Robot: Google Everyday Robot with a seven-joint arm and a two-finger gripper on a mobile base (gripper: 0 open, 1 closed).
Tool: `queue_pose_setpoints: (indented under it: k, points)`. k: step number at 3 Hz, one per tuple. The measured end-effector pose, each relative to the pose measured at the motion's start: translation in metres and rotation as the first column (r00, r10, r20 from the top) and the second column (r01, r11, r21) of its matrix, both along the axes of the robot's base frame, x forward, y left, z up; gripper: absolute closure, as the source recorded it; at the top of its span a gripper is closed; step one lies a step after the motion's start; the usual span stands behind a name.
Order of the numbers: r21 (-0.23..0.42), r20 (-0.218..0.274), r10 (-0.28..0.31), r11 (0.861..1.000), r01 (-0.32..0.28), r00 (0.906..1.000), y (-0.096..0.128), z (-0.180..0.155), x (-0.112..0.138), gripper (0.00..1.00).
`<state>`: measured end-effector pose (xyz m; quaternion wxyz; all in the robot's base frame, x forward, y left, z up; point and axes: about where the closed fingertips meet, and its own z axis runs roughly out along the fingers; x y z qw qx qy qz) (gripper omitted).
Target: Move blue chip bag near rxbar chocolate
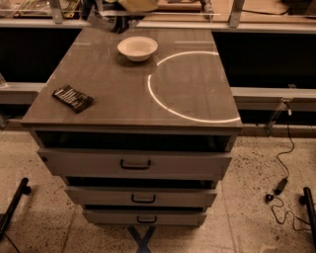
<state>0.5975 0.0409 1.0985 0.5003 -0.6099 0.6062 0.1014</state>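
Though at far edge, gripper (134, 6) aloft.

The gripper (133, 6) hung over the far edge of the brown drawer cabinet (113, 81). A white bowl (137, 48) sat just in front of the gripper. The rxbar chocolate (73, 98) lay well apart from it, toward the near-left corner.

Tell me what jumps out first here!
A bright ring of light glows on the cabinet top's right half, a white bowl behind its left side. A dark rxbar chocolate lies alone near the front left corner. At the far edge, the gripper and the blue chip bag peek in side by side.
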Motion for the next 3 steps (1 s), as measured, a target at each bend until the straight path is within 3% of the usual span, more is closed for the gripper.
queue_pose_setpoints:
  k: [1, 2, 3]
  points:
    - [-0.062, 0.094, 0.022, 0.998, -0.016, 0.9953, 0.07, -0.002, -0.027, 1.0]
    - [-0.119, 0.13, 0.004, 0.993, 0.011, 0.9916, 0.072, -0.017, -0.022, 1.0]
    - [-0.117, 0.132, 0.005, 0.993, 0.01, 0.9912, 0.072, -0.014, -0.023, 1.0]
